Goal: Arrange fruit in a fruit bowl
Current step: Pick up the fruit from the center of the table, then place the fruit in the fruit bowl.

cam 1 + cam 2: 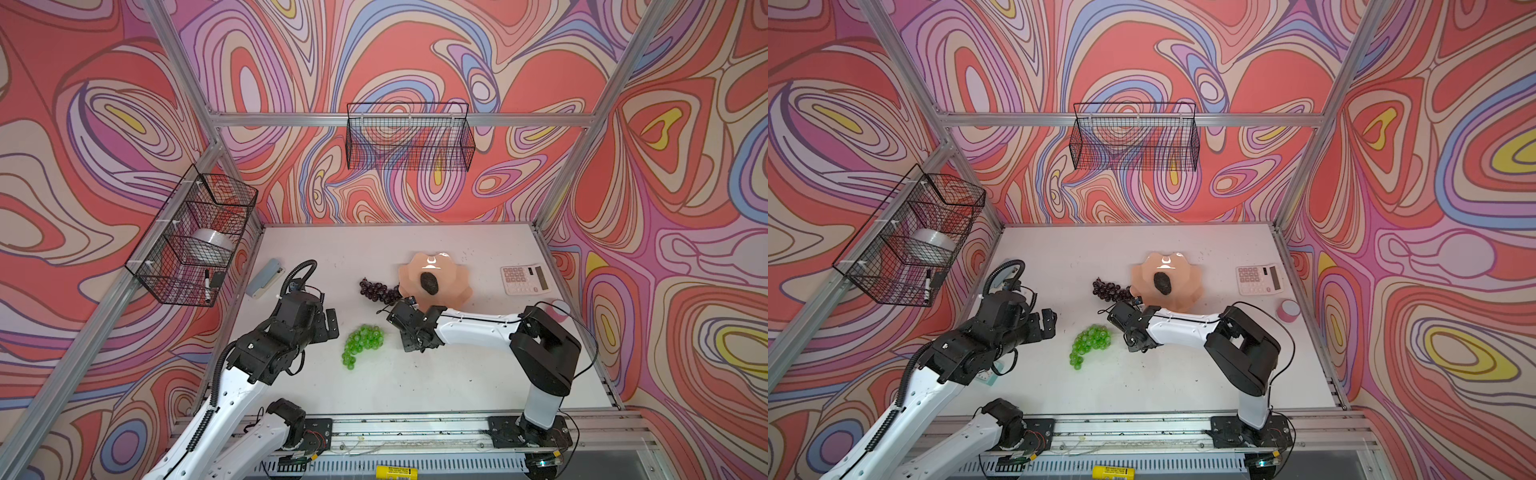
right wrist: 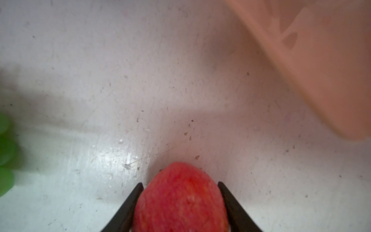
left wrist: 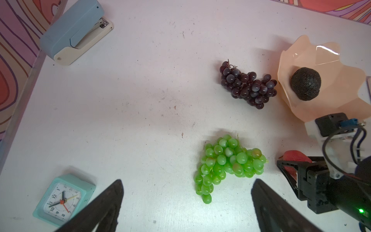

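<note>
Two bunches lay on the table [image 1: 457, 374]: purple grapes [image 1: 380, 290] just beside the bowl [image 1: 455, 268], green grapes [image 1: 361, 345] between my arms. The avocado [image 1: 429, 282] sat in the bowl. My right gripper [image 2: 180, 183] was clamped on the red fruit [image 2: 180, 200] near the bowl. My left gripper [image 3: 188, 180] hung above the table, jaws wide apart.

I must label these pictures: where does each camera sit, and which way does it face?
Top views: high at the front, facing down and back over the table; left arm, right arm show.
Left wrist: near the green grape bunch, facing down; open left gripper shows.
Right wrist: low, facing the table; right gripper clasps the red fruit.
Shared by all: fruit bowl.
</note>
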Motion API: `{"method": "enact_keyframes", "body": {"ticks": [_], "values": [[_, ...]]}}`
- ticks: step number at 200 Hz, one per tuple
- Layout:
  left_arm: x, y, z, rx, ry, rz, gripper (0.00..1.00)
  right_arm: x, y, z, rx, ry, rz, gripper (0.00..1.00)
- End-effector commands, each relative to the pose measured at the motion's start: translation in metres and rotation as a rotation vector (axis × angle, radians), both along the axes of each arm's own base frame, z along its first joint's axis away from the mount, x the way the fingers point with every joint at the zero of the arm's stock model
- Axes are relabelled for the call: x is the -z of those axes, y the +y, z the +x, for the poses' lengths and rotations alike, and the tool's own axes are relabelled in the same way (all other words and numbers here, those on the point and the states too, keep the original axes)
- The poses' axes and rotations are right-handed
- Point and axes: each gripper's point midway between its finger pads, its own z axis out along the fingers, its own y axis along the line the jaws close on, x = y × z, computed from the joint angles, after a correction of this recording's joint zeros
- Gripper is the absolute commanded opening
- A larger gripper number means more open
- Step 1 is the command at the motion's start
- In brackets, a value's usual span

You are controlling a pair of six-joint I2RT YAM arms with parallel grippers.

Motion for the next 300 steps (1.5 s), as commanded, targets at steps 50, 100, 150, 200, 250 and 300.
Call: {"method": "enact_keyframes", "body": {"ticks": [50,100,150,200,250,300], "values": [[0.001,0.007,-0.001,-0.035,-0.01,0.004,1.0,-0.065,-0.004,0.017,-0.048,-0.117,-0.03,0.43],[0.003,0.004,0.0,-0.037,-0.007,-0.012,1.0,-0.133,-0.02,0.042,-0.048,-0.178,0.059,0.42],[0.006,0.002,-0.001,-0.029,0.005,-0.018,1.0,-0.129,-0.071,0.093,0.051,-0.188,0.096,0.41],[0.008,-0.003,-0.002,-0.005,0.019,-0.038,1.0,-0.092,-0.103,0.139,0.13,-0.154,0.129,0.39],[0.006,-0.004,-0.003,-0.003,0.018,-0.043,1.0,-0.052,-0.113,0.167,0.166,-0.122,0.116,0.38],[0.009,-0.004,-0.005,0.001,0.037,-0.041,1.0,-0.03,-0.122,0.184,0.196,-0.108,0.104,0.44]]}}
